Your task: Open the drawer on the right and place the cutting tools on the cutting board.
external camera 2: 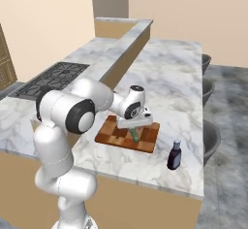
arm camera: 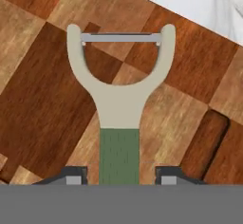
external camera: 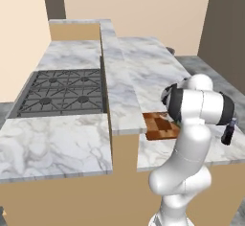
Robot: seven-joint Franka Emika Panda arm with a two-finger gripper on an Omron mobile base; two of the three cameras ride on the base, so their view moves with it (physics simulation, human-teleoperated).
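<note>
Releasing looks like the step in hand: peeler (arm camera: 119,109) hangs between the finger tips (arm camera: 75,176) with visible gaps either side of its green handle, so the gripper (arm camera: 118,178) reads as let go, jaws parted and not pinching. Hand view centre: pale Y-shaped head with its silver blade bar points toward the top of frame, over the cutting board (arm camera: 42,99).

Right base view: gripper (external camera 2: 134,130) sits low over the cutting board (external camera 2: 109,135), centre of frame, and the peeler (external camera 2: 134,135) slants down onto the wood. Board lies on the marble tabletop (external camera 2: 169,85); a dark bottle (external camera 2: 175,155) stands just beside the board's right end. Left base view: board (external camera: 157,126) partly hidden behind the arm, bottle (external camera: 228,133) at right edge.

To do this well:
- widen jaws fully before moving, so the handle doesn't drag
- lift straight up along the gripper axis, no sideways sweep
- keep clear of the bottle on retreat
- check the peeler settles flat on the board, not over its edge

Drawer and other tools: can't tell.
</note>
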